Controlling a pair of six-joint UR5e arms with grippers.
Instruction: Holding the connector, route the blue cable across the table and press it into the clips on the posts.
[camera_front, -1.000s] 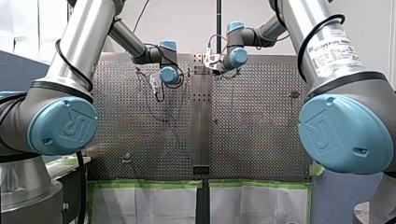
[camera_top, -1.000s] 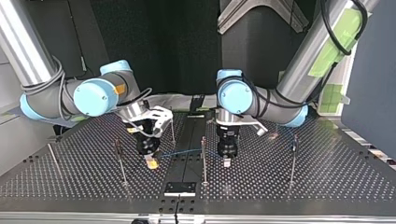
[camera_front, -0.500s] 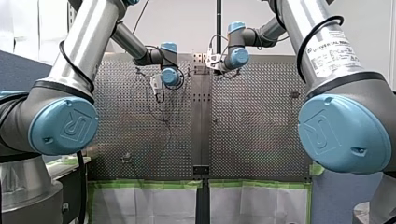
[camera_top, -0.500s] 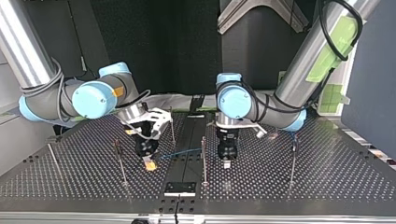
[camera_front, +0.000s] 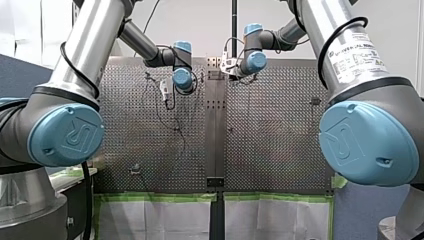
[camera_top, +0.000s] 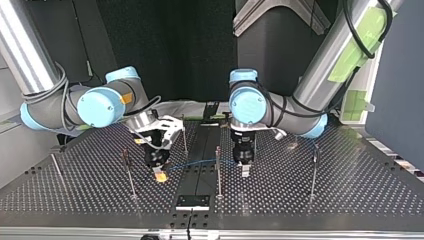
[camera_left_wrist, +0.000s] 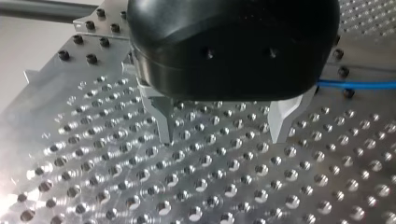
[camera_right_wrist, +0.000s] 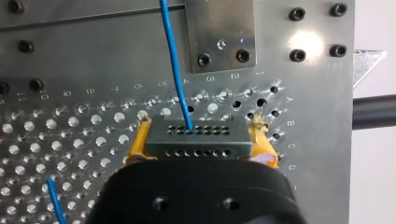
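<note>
Right wrist view — right fingers (camera_right_wrist: 138, 142) clamped on connector (camera_right_wrist: 196, 137), blue cable (camera_right_wrist: 175, 60) cut off at frame edge; left fingers (camera_left_wrist: 161, 116) apart.

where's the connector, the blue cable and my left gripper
connector (camera_right_wrist: 196, 137): right wrist view, middle of its grey face with the pin holes.
blue cable (camera_right_wrist: 174, 60): right wrist view, the straight run ahead of the connector.
left gripper (camera_left_wrist: 222, 133): left wrist view, midway between its open fingertips.
</note>
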